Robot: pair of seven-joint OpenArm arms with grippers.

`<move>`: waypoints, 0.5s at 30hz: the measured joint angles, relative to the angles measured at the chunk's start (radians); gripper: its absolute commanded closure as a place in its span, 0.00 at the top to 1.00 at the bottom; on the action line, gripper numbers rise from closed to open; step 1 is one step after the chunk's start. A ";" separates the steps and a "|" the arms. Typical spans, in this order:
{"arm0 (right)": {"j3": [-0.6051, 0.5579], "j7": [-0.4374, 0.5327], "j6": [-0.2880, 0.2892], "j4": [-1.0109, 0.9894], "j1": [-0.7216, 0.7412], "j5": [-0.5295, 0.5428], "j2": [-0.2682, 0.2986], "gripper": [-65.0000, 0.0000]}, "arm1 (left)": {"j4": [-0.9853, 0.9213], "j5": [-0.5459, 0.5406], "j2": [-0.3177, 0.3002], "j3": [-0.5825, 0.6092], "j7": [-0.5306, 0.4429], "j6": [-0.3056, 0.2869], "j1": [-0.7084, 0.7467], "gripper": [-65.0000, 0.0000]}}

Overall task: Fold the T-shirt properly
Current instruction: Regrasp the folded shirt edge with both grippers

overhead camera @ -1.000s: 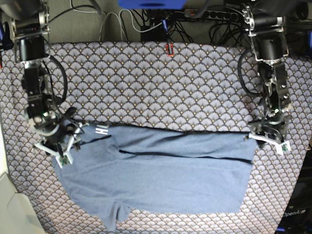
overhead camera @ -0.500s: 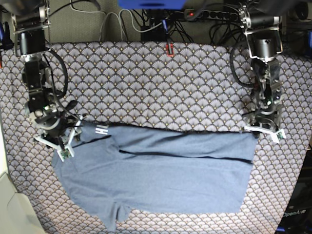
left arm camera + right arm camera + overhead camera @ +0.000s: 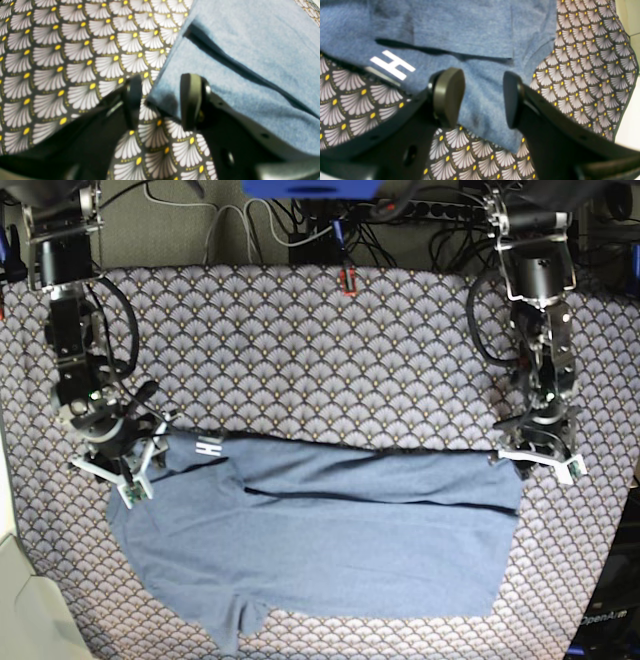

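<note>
Slate-blue cotton, the T-shirt (image 3: 320,530) lies folded once across the near half of the desk (image 3: 330,350), so a first fold looks done and the next move calls for fresh grips. Both the left gripper (image 3: 161,100) and right gripper (image 3: 482,97) have fingers (image 3: 448,96) spread, empty, at its far corners. The right wrist view shows the white letter H (image 3: 392,65) clearly.

left gripper (image 3: 536,458): moved up-table off T-shirt (image 3: 330,530) corner | right gripper (image 3: 120,470): edged up-table | shirt edges free
</note>
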 measured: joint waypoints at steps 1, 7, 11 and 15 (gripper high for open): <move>0.000 0.000 0.000 0.000 0.000 0.000 0.000 0.46 | -0.002 0.000 0.002 -0.001 0.000 0.002 0.000 0.39; 0.000 -0.001 0.000 -0.001 -0.019 0.000 0.000 0.46 | -0.015 0.000 0.034 0.001 -0.005 0.000 -0.006 0.39; 0.000 0.002 0.000 -0.001 -0.015 0.000 0.000 0.46 | -0.084 0.000 0.037 -0.001 -0.010 0.011 -0.039 0.38; 0.000 0.000 0.000 -0.001 -0.016 0.000 0.001 0.46 | -0.098 0.000 0.038 -0.001 -0.012 0.007 -0.045 0.38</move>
